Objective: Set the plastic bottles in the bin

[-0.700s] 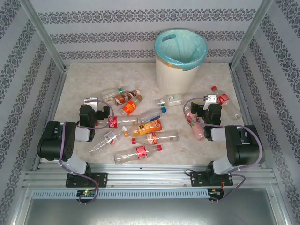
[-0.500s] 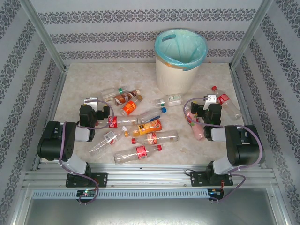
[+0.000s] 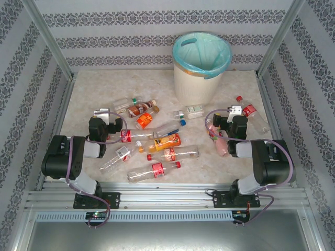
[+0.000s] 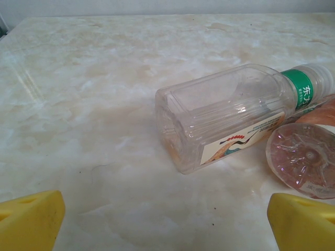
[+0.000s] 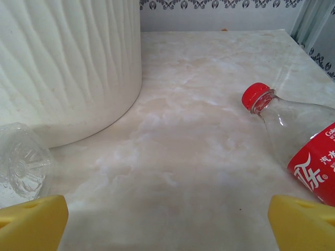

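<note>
Several plastic bottles lie scattered on their sides across the middle of the marble table. The bin, cream with a teal bag, stands at the back. My left gripper is open and empty; in front of it lie a clear square bottle with a green neck band and the base of a brown bottle. My right gripper is open and empty too. It faces bare table between the bin's ribbed wall and a red-capped, red-labelled bottle. A pink bottle lies beside that arm.
A small clear bottle's base lies at the bin's foot. Patterned walls and metal posts close the table on three sides. A metal rail with both arm bases runs along the near edge.
</note>
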